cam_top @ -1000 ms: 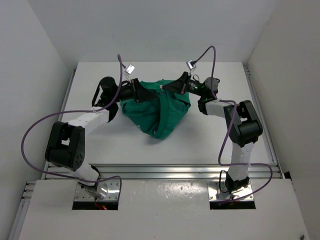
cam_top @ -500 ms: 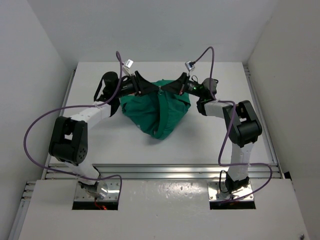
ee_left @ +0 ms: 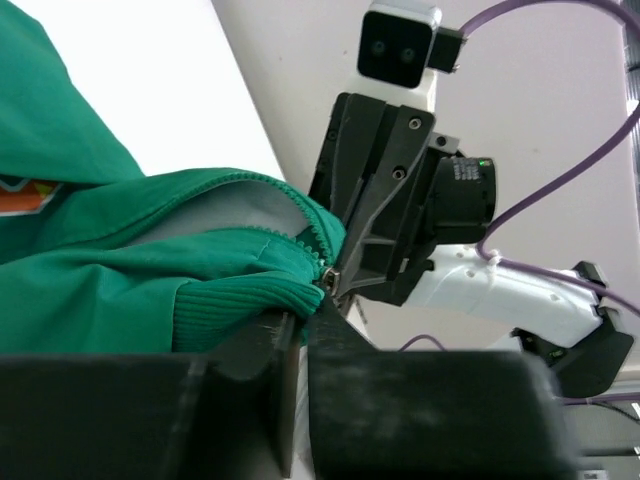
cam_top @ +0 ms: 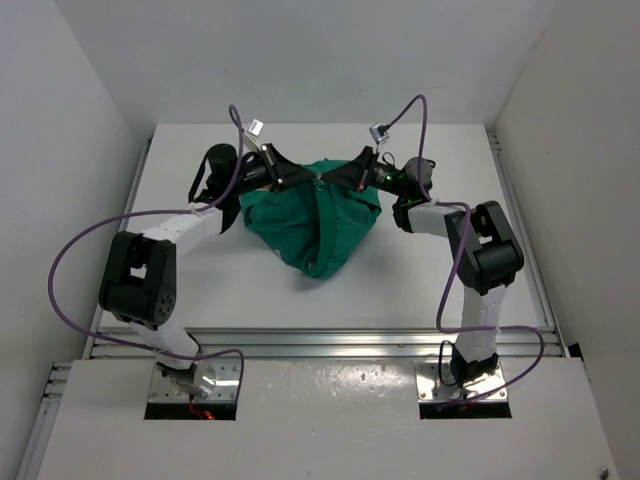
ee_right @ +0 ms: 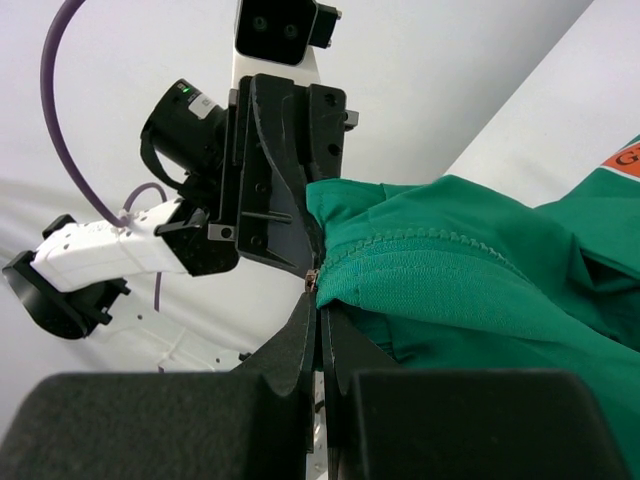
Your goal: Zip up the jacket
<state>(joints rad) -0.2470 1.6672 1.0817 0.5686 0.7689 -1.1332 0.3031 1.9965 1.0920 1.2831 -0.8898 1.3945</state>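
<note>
Small green fabric jacket (cam_top: pixel 318 228) bunched in a heap on the far-middle part of the white table (cam_top: pixel 230 285). Its top edge is lifted and held where the two claws meet, and the rest sags to a point toward the arm bases. Open front edge runs down the heap as a lighter green strip in the top view. Left wrist view shows the ribbed green hem (ee_left: pixel 230 305) and zipper teeth along the edge. Small metal zipper end (ee_left: pixel 326 276) sits right where both claws meet. Orange-and-white logo (ee_left: pixel 22 196) at the left edge of that view, partly cut off. Right wrist view has an orange patch (ee_right: pixel 624 160) at the frame's right edge, also cut off.

Left gripper (ee_left: pixel 303 318): black fingers nearly together with only a narrow slot, pinching the ribbed hem just beside the zipper end. Right gripper (ee_right: pixel 318 310): fingers pressed together, clamped on the jacket's stitched edge just below the metal piece. Claws are tip to tip, touching or almost, can't tell which. Each wrist view shows the other claw head-on.

Both arms reach in from the sides, with purple cables (cam_top: pixel 441 305) looping off each. White walls on three sides of the table. Aluminium rail (cam_top: pixel 320 340) along its near edge.
</note>
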